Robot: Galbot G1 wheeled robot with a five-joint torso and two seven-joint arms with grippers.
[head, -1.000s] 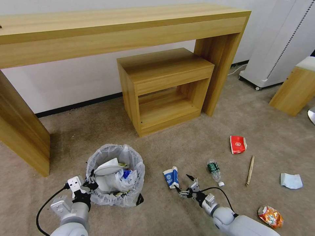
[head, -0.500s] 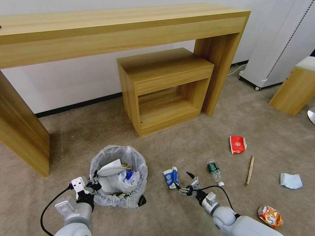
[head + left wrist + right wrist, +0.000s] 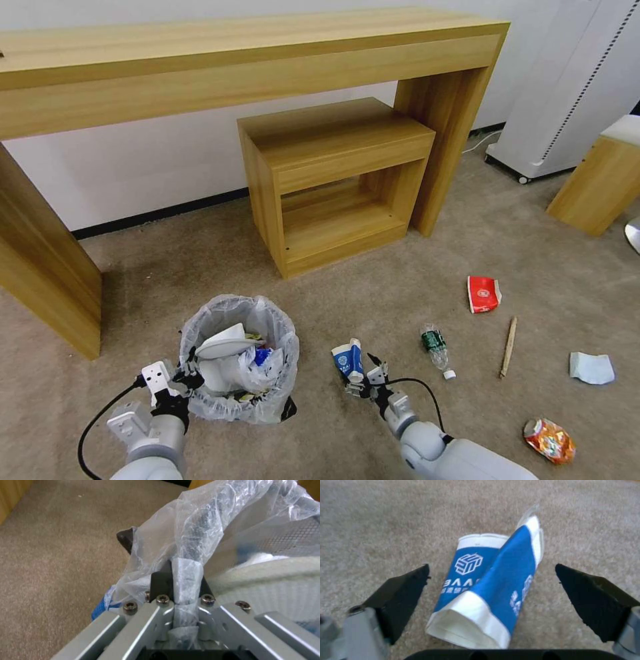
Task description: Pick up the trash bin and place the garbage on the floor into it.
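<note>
I have the left tool (image 3: 176, 585) clamped on the bin (image 3: 237, 360) at its lined rim, so it sits near the litter. The right tool (image 3: 491, 587) is spread wide astride the carton (image 3: 490, 587), which lies flat on the carpet (image 3: 400, 293) just beside the bin, long axis pointing away from me

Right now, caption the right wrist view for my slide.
Open right gripper straddling the crushed blue-white carton on beige carpet.
</note>
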